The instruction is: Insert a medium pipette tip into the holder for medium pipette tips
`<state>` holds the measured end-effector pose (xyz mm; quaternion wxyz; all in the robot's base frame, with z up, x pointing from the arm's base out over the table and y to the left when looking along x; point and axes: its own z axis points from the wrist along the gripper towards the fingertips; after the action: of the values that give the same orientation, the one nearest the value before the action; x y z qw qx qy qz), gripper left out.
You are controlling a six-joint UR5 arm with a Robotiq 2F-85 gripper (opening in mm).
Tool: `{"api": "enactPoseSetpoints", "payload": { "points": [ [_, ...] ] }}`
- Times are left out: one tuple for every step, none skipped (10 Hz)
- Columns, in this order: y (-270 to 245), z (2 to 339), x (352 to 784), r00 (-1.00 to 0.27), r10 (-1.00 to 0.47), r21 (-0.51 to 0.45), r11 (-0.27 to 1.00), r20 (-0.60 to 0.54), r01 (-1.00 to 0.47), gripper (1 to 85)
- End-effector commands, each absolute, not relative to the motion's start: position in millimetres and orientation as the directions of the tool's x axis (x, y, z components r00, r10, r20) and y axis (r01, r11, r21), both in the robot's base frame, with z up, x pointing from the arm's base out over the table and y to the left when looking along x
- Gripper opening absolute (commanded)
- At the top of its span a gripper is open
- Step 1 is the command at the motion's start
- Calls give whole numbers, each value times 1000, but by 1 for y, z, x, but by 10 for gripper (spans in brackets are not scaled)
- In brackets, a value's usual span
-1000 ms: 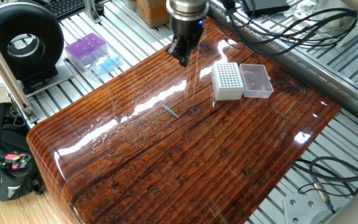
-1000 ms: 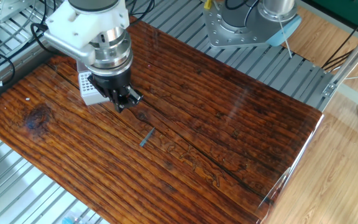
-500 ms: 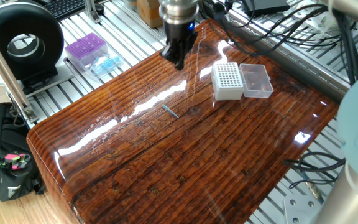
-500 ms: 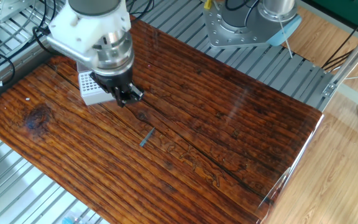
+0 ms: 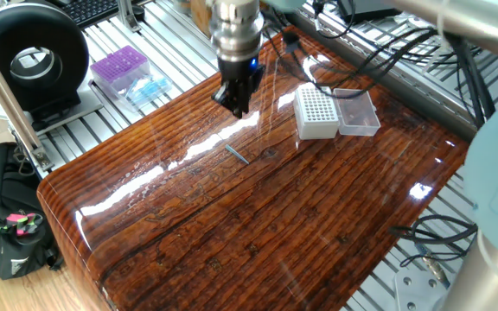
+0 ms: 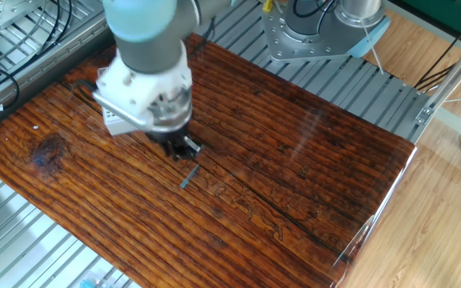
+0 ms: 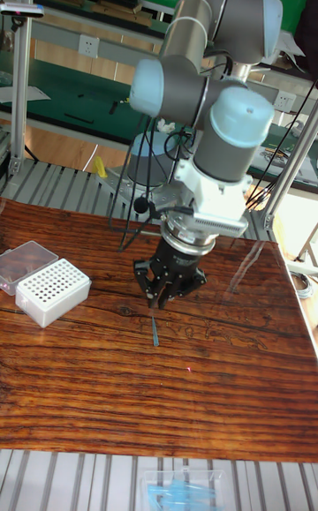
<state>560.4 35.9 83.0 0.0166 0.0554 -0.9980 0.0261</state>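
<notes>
step: reach for medium pipette tip (image 5: 236, 155) | tip: flat mid-desk, well apart from holder for medium pipette tips (image 5: 316, 113) near far edge | fingers (image 7: 152, 296): above tip, empty, spread unclear | advice: descend straight, straddle tip crosswise, pinch gently

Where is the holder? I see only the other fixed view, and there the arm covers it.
Observer: The one fixed view shows it whole. The holder stands well apart from the tip.
Operator: Is its lid open?
Observer: Yes. The clear lid lies open beside the holder, on the side away from the tip.
Operator: Does the end effector touch the tip?
Observer: No. In the tall fixed view the end effector hangs well above the tip, with a wide gap between them.
</notes>
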Motion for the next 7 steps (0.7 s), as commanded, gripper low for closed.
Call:
{"api": "enactPoseSetpoints", "payload": {
  "points": [
    [53, 61, 565, -996, -80, -36, 996, 36, -82, 250],
    [54, 60, 569, -997, -72, -67, 995, 35, -74, 247],
    [56, 60, 571, -997, -61, -88, 994, 42, -65, 230],
    [55, 62, 565, -996, -65, -91, 993, 64, -71, 217],
    [51, 65, 555, -993, -68, -97, 992, 99, -78, 217],
    [51, 67, 548, -991, -65, -91, 993, 120, -76, 217],
    [51, 65, 547, -989, -70, -90, 993, 129, -82, 220]
  ]
}}
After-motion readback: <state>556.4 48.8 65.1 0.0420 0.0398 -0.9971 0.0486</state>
